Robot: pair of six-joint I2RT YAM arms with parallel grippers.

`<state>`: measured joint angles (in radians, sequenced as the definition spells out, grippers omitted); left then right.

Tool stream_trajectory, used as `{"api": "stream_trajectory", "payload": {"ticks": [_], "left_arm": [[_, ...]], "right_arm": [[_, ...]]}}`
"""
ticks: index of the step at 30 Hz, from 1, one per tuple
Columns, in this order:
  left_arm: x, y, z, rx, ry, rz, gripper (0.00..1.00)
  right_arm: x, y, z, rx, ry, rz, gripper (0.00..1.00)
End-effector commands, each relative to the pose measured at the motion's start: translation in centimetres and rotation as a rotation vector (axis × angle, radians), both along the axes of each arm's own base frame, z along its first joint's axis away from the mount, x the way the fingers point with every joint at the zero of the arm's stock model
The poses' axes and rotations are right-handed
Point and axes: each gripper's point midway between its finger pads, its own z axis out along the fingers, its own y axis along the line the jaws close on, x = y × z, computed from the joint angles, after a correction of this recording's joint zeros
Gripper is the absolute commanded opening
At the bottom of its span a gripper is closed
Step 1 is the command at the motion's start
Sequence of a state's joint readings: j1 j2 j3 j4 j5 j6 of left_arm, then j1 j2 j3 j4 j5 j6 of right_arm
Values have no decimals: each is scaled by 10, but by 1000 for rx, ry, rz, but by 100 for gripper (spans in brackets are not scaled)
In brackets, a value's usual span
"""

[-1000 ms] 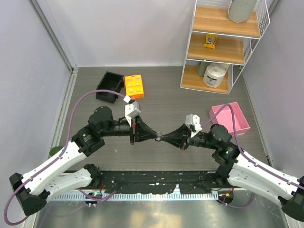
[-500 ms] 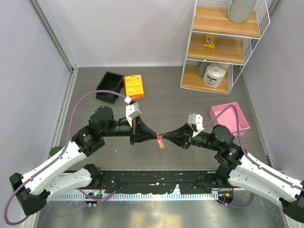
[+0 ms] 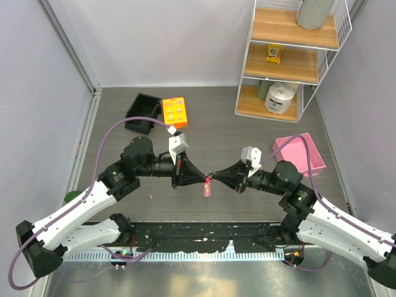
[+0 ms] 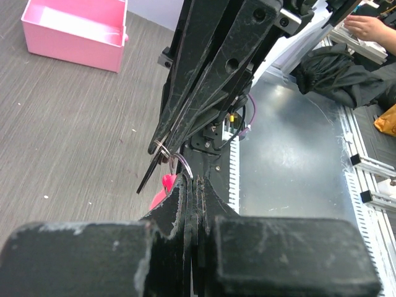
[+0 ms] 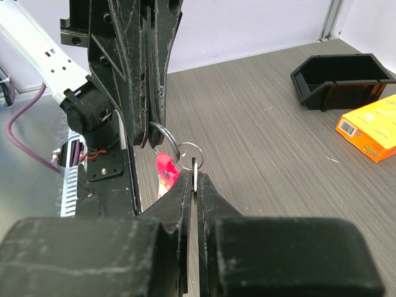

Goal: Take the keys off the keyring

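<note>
My two grippers meet tip to tip above the middle of the table. My left gripper (image 3: 203, 179) is shut on the keyring's larger metal ring (image 5: 164, 136). The keyring's pink-red tag (image 3: 207, 188) hangs below the tips; it also shows in the left wrist view (image 4: 162, 185) and the right wrist view (image 5: 166, 174). My right gripper (image 3: 215, 177) is shut on a thin key (image 5: 195, 170), seen edge-on, with a small ring (image 5: 190, 153) through it that links to the larger ring. In the left wrist view the key (image 4: 147, 177) is a dark strip beside my shut left gripper (image 4: 192, 182).
A pink tray (image 3: 300, 154) lies on the table at the right. An orange box (image 3: 174, 112) and a black bin (image 3: 142, 113) lie at the back left. A wire shelf unit (image 3: 291, 55) stands at the back right.
The pink-red tag, hidden between the tips a second ago, now hangs in plain sight below them. The left arm has shifted slightly right, and both grippers stay shut.
</note>
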<state>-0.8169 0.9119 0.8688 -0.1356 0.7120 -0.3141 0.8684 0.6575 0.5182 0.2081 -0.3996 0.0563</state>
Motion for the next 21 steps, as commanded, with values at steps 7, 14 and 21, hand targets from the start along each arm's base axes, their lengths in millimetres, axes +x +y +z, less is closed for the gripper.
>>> {"api": "stream_trajectory", "payload": {"ticks": [7, 14, 21], "left_arm": [[-4, 3, -14, 94, 33, -24, 0], [11, 5, -35, 215, 73, 42, 0], [32, 9, -59, 359, 89, 130, 0]], "right_arm": [[10, -7, 33, 46, -70, -67, 5], [7, 1, 29, -9, -39, -14, 5], [8, 7, 20, -73, 7, 4, 5]]}}
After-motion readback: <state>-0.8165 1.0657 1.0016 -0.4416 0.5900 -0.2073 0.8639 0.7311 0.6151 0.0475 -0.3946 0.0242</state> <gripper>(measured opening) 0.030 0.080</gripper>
